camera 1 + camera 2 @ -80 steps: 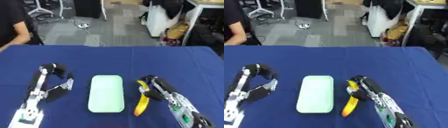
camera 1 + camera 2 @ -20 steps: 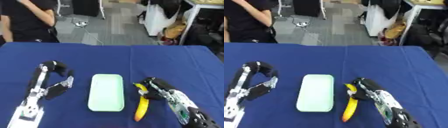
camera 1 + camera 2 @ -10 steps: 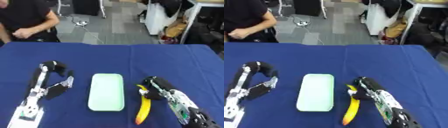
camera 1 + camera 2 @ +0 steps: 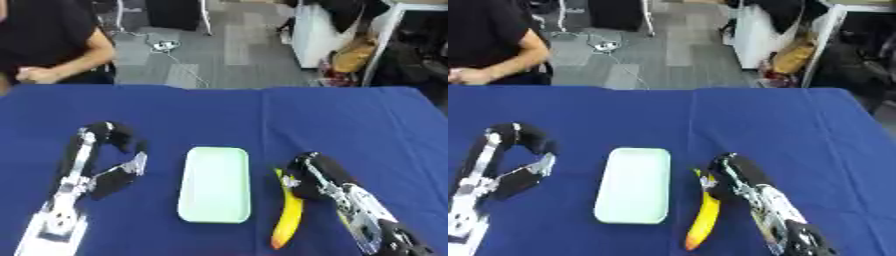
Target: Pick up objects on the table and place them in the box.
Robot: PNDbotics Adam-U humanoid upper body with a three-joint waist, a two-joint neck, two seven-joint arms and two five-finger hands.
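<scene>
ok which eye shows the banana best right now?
Right eye view. The banana shows nearly end to end there, from the top by the right hand to its lower tip, just inside the picture. The left eye view shows the same banana beside the green box, and its tip sits about as near the bottom edge.

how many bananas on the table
1. The banana lies on the blue table right of the green box, with the right hand at its upper end. None looks hidden.

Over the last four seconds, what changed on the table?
The right hand drew slightly back toward the robot with the banana, fingers curled at its top end. The left hand and the box stayed put.
</scene>
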